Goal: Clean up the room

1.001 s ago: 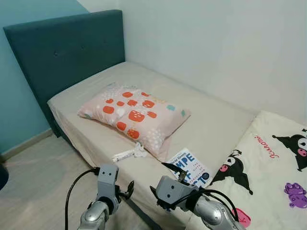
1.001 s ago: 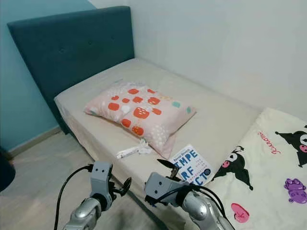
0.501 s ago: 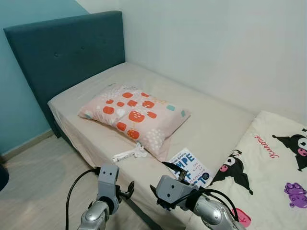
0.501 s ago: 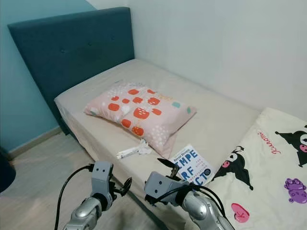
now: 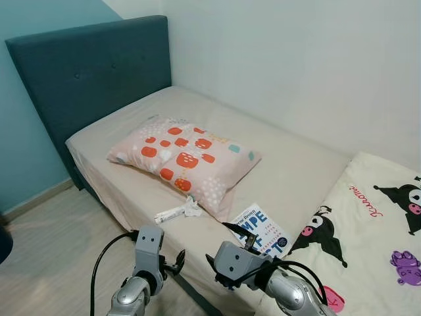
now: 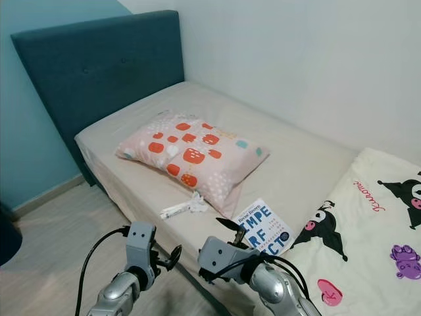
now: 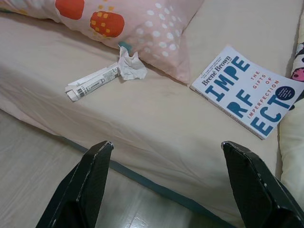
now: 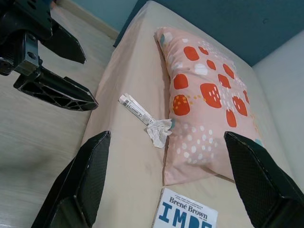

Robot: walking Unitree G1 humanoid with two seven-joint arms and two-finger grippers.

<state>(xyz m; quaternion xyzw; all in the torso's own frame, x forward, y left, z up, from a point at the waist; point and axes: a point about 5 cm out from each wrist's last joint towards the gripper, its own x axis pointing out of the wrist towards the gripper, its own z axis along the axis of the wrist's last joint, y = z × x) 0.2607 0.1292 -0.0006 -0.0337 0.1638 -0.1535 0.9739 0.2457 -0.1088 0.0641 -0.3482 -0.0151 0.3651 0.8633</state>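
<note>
From the head camera, the left end effector [image 5: 176, 262] hangs over the wooden floor [image 5: 46, 243] just short of the bed [image 5: 296, 174], its black fingers spread and holding nothing. The right end effector [image 5: 238, 235] sits at the bed's near edge, over the corner of a white book [image 5: 263, 227], fingers also apart and empty. On the beige sheet, a pink pillow [image 5: 184, 155] with red spots lies near the middle of the bed. Just beside the pillow's near edge lies a crumpled paper wrapper [image 5: 176, 211], close to the mattress edge. The book lies just beside the pillow's lower corner, between it and a cartoon-print blanket [image 5: 375, 237]. A teal headboard [image 5: 85, 72] stands at the bed's head, with a white wall [image 5: 296, 59] along the far side.

In the left wrist view, the two fingers [image 7: 90, 185] stand wide apart, touching nothing, framing the mattress edge. The wrapper [image 7: 102, 78] touches the pillow [image 7: 142, 23]; the book [image 7: 247, 95] lies apart from it on the sheet.

In the right wrist view, the fingers [image 8: 85, 180] are likewise wide open and empty above the bed. The wrapper [image 8: 145, 116] lies just beside the pillow [image 8: 209, 99], the book [image 8: 187, 211] near the pillow's corner, and the left end effector [image 8: 50, 85] hovers over the floor beside the bed.
</note>
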